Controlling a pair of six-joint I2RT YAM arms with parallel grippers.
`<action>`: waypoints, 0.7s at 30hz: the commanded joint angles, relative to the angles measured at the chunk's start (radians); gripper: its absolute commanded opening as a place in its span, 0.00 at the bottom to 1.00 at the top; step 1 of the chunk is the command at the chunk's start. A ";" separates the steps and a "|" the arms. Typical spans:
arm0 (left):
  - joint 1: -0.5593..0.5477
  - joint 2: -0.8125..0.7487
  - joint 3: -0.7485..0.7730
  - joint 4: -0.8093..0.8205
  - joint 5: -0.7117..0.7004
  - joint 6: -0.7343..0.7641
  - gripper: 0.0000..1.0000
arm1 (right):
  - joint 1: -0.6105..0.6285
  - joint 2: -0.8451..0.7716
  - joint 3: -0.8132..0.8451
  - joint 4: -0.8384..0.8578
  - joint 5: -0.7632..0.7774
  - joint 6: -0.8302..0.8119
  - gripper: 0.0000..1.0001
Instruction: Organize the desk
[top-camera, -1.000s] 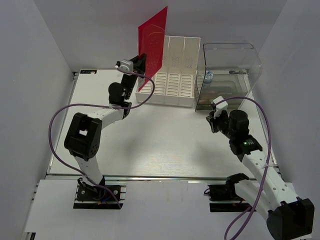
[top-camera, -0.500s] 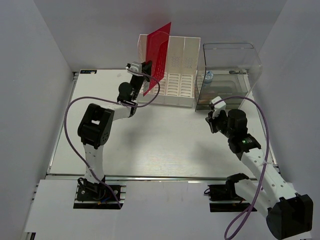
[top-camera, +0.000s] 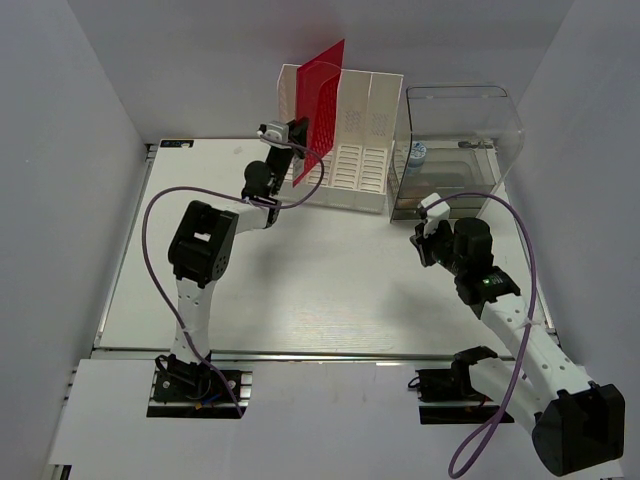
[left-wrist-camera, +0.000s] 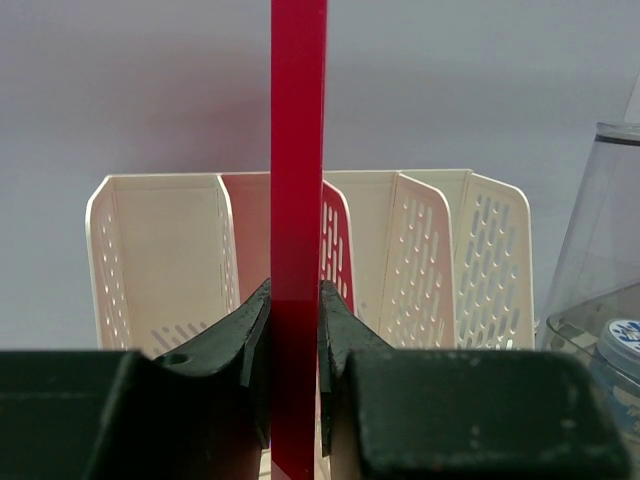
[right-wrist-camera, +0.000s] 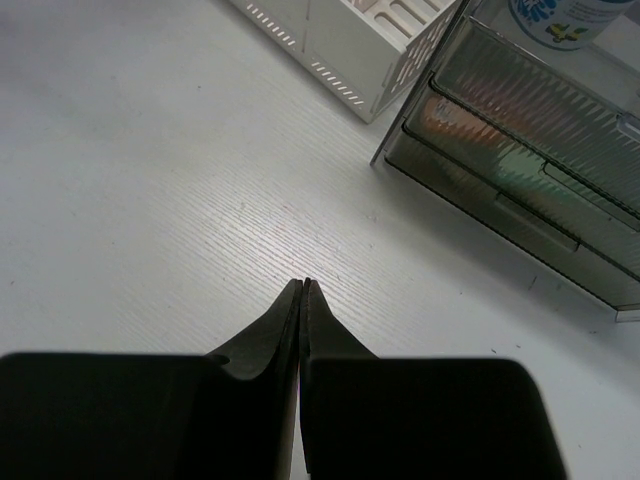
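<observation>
My left gripper (top-camera: 298, 140) (left-wrist-camera: 295, 285) is shut on a thin red folder (top-camera: 325, 95) (left-wrist-camera: 298, 150) and holds it upright and edge-on. The folder stands over the left part of a cream file organizer (top-camera: 355, 160) (left-wrist-camera: 160, 250) at the back of the white desk (top-camera: 320, 280). In the left wrist view its lower edge is out of the frame, and it lines up with the divider between the left slots. My right gripper (top-camera: 432, 212) (right-wrist-camera: 303, 283) is shut on nothing and hovers well above the desk (right-wrist-camera: 150, 180) at the right.
A clear drawer box (top-camera: 455, 140) (right-wrist-camera: 530, 170) stands at the back right next to the organizer, with a blue-labelled bottle (top-camera: 417, 153) (right-wrist-camera: 570, 15) inside it. An aluminium rail (top-camera: 300, 353) runs along the near edge. White walls close in on three sides.
The left arm has reached farther back and right, carrying the red folder from in front of the organizer's left end to over its left slots. The right arm has hardly moved.
</observation>
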 joint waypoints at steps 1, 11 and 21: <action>-0.005 0.000 0.029 0.399 -0.003 -0.025 0.00 | -0.004 0.006 0.018 0.026 -0.013 -0.013 0.00; -0.005 0.059 0.060 0.505 0.029 -0.071 0.00 | -0.004 0.013 0.016 0.024 -0.013 -0.020 0.00; -0.005 0.039 0.071 0.506 0.077 -0.021 0.00 | -0.004 0.019 0.016 0.023 -0.015 -0.024 0.00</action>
